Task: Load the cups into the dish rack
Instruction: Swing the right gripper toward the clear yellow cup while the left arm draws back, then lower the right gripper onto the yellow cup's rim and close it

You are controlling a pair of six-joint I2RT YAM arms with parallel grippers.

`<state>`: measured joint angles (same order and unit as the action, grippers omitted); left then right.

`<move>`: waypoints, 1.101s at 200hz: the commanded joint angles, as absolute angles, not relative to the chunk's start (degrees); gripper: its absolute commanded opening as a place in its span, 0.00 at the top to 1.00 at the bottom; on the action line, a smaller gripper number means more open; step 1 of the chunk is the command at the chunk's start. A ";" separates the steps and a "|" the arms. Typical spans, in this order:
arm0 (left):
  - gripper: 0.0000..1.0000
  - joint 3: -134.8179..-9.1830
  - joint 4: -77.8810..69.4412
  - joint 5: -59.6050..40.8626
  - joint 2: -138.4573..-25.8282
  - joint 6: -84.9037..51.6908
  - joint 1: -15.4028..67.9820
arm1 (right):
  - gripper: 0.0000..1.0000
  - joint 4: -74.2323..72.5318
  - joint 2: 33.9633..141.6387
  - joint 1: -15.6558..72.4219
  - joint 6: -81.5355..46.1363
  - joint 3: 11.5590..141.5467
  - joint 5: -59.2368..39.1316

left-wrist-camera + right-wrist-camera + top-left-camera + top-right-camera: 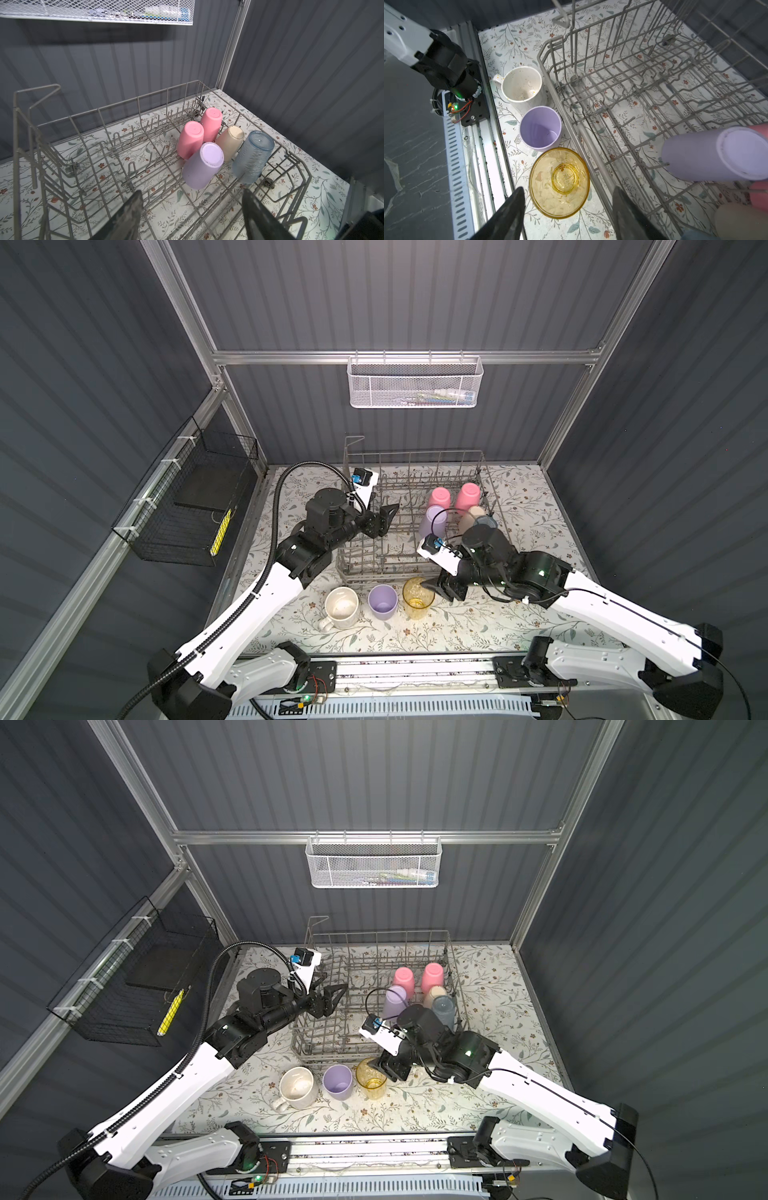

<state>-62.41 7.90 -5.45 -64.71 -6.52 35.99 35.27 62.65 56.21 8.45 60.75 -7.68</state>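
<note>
Right gripper (568, 188) jaws spread, nothing held, straddling yellow tumbler (559, 182); off-centre squeeze may tip it into upright lilac cup (540, 128) (dish rack (588, 149) rail close); left gripper (192, 193) spread, empty

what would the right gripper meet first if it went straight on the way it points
Most likely the clear yellow tumbler, standing mouth-up: it lies just ahead of the right gripper, between its open jaws.

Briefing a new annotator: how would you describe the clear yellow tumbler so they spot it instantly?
Find the large grey wire dish rack on the floral table. Three upright cups stand just outside its near side; the clear yellow tumbler is rightmost, the only see-through one next to the opaque lilac cup and cream speckled mug.
</note>
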 commanded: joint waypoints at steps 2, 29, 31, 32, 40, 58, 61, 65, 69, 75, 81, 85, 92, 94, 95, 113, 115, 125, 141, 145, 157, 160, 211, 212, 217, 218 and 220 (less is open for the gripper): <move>0.18 -63.65 4.22 -6.50 -65.73 -8.75 35.00 | 0.34 38.60 63.72 58.74 10.59 60.47 -3.58; 0.17 -63.79 2.70 -7.42 -66.84 -9.75 33.86 | 0.35 42.06 67.16 61.69 11.60 61.24 -1.66; 0.17 -63.80 2.65 -7.50 -66.92 -9.89 33.80 | 0.35 42.33 67.35 61.89 11.62 61.36 -1.43; 0.16 -63.81 2.60 -7.53 -66.95 -9.86 33.77 | 0.35 42.39 67.42 62.06 11.61 61.40 -1.28; 0.16 -63.92 2.16 -7.84 -67.17 -10.11 33.37 | 0.35 43.16 68.20 62.90 11.69 61.67 -0.44; 0.16 -63.99 0.91 -8.79 -67.82 -11.06 32.32 | 0.35 43.96 69.47 64.20 11.60 61.96 0.59; 0.16 -64.02 0.81 -8.98 -68.01 -11.24 32.12 | 0.35 43.99 69.72 64.34 11.49 61.96 0.61; 0.16 -64.16 0.54 -9.20 -68.24 -11.52 31.83 | 0.35 43.99 70.00 64.48 11.36 61.89 0.49; 0.16 -64.26 0.37 -9.51 -68.50 -11.78 31.62 | 0.35 43.99 70.20 64.58 11.33 61.96 0.23; 0.16 -64.41 0.22 -9.89 -68.94 -12.11 31.24 | 0.35 43.87 70.69 64.70 11.20 61.89 0.01; 0.16 -64.45 0.01 -10.45 -69.41 -12.49 30.77 | 0.35 43.86 71.11 64.83 11.00 61.87 -0.04; 0.16 -64.49 -0.27 -10.81 -69.67 -12.68 30.66 | 0.35 43.74 71.30 64.87 11.07 61.87 -0.15; 0.16 -64.34 -0.79 -11.27 -70.07 -12.98 30.27 | 0.35 43.59 71.79 65.04 10.91 61.87 -0.48; 0.16 -64.36 -0.90 -11.36 -70.12 -13.07 30.18 | 0.35 43.53 72.00 65.04 10.86 61.87 -0.52; 0.16 -64.35 -0.93 -11.40 -70.13 -13.08 30.12 | 0.35 43.56 72.08 65.04 10.88 61.87 -0.48; 0.17 -64.34 -1.64 -12.12 -70.86 -13.45 29.71 | 0.35 43.53 73.53 65.24 10.75 62.29 -0.96; 0.16 -64.29 -1.60 -12.26 -70.95 -13.45 29.64 | 0.36 43.58 73.71 65.29 10.73 62.37 -1.08; 0.16 -64.31 -1.67 -12.61 -71.23 -13.51 29.46 | 0.36 43.68 74.47 65.24 10.65 62.82 -1.75; 0.17 -64.01 -1.93 -13.26 -71.72 -13.52 29.09 | 0.37 43.68 75.75 65.24 11.01 63.12 -3.17; 0.17 -63.83 -2.13 -13.41 -71.72 -13.53 29.01 | 0.38 43.74 76.05 65.29 11.04 63.26 -3.44; 0.17 -63.51 -2.54 -13.84 -71.75 -13.70 28.73 | 0.38 44.35 77.38 65.28 11.11 63.95 -3.86; 0.17 -63.41 -2.59 -13.81 -71.66 -13.78 28.74 | 0.39 44.61 77.70 65.29 11.08 64.15 -3.99; 0.16 -62.38 -3.47 -14.70 -71.37 -14.05 27.87 | 0.45 46.08 80.76 65.29 11.60 65.74 -6.03; 0.16 -62.34 -3.54 -14.69 -71.41 -14.06 27.87 | 0.45 46.16 80.77 65.25 11.60 65.78 -6.09; 0.16 -62.33 -3.52 -14.89 -71.37 -14.07 27.78 | 0.45 46.32 81.02 65.27 11.60 65.78 -6.28; 0.17 -62.32 -3.56 -14.92 -71.37 -14.11 27.77 | 0.45 46.36 81.12 65.24 11.65 65.80 -6.30; 0.17 -62.36 -3.53 -14.98 -71.37 -14.03 27.73 | 0.45 46.40 81.17 65.27 11.68 65.78 -6.43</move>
